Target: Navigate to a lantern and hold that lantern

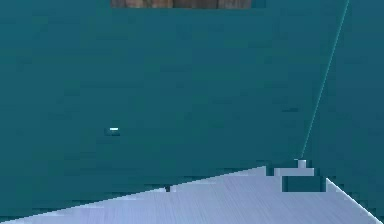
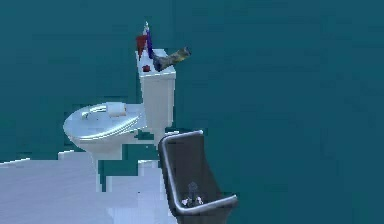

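Readable text, labels, numbers, signs: none I can make out.
- Teal wall (image 1: 190,90): plain, no marking I can read.
- Brown panel (image 1: 165,3) at forward view's top edge: no print legible.
- Toilet tank (image 2: 158,95): plain white.
- Small items (image 2: 150,45) on tank top: too small for me to tell any label.
- Dark container (image 2: 195,175): no lettering I can read.
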Robot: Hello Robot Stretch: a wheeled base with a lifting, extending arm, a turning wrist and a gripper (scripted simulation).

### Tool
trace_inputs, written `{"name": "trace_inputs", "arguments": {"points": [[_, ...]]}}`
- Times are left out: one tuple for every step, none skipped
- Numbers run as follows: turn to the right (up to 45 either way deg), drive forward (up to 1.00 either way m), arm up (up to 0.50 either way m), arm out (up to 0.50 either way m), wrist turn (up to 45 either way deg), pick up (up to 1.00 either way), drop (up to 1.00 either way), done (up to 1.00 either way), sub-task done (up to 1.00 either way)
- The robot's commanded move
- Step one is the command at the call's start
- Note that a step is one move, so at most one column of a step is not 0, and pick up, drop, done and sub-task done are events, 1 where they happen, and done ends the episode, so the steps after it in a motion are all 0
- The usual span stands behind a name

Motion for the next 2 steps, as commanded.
{"name": "trace_inputs", "arguments": {"points": [[0.0, 0.0, 0.1, 0.0, 0.0, 0.0, 0.0, 0.0, 0.0], [0.0, 0.0, 0.0, 0.0, 0.0, 0.0, 0.0, 1.0, 0.0]]}}
